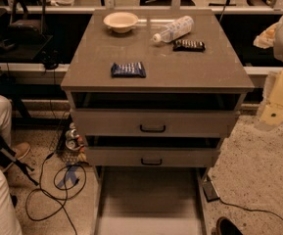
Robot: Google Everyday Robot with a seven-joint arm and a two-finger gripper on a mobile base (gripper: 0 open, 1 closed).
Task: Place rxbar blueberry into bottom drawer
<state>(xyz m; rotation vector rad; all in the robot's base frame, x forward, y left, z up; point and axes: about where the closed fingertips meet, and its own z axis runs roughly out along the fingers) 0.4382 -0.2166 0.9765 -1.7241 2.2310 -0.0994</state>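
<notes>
Camera view: claw at right edge

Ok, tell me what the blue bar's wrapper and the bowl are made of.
Rxbar blueberry: glossy plastic or foil film, judging by its sheen. Bowl: smooth pale plastic or ceramic; can't tell which. The gripper is at the right edge, away from both.

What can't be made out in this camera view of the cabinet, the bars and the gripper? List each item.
1. rxbar blueberry: its lettering is too small to read.
2. bottom drawer: its front end is cut off by the lower edge.
3. gripper, right of the cabinet: partly cut off by the right edge.
4. top drawer: its inside is dark, hidden under the cabinet top.
</notes>
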